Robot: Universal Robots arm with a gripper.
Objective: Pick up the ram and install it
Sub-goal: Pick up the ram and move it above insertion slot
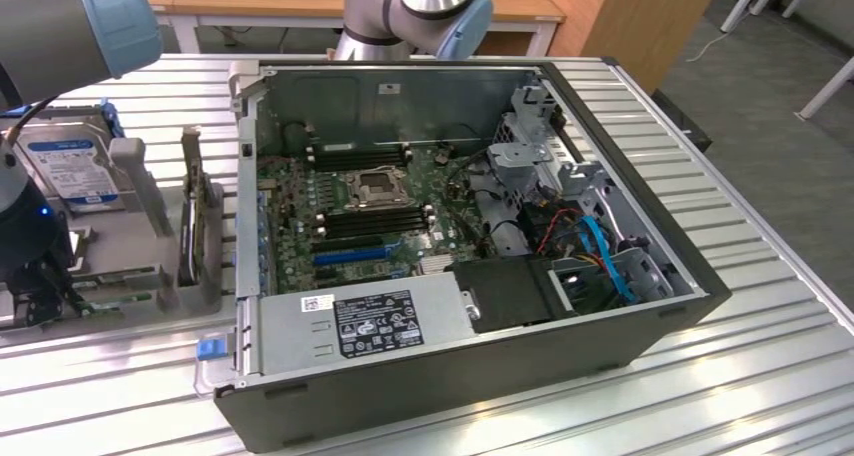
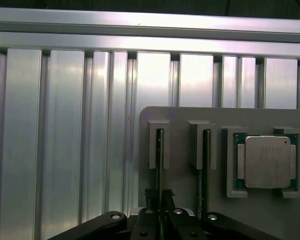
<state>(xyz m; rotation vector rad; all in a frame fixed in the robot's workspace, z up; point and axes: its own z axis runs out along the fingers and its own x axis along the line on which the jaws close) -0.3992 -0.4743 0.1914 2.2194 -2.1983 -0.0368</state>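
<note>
In the wrist view, the gripper has its two dark fingertips pressed together on the ram, one on each face of the thin stick. The ram stands on edge in a grey slotted bracket of a holder plate. A second stick stands in the neighbouring bracket, and beyond that a processor lies flat in its own frame. The plate rests on a ribbed metal table. At the exterior view's far left the arm reaches down beside a hard drive. The open computer case fills the frame's centre, right beside the holder, its motherboard exposed
</note>
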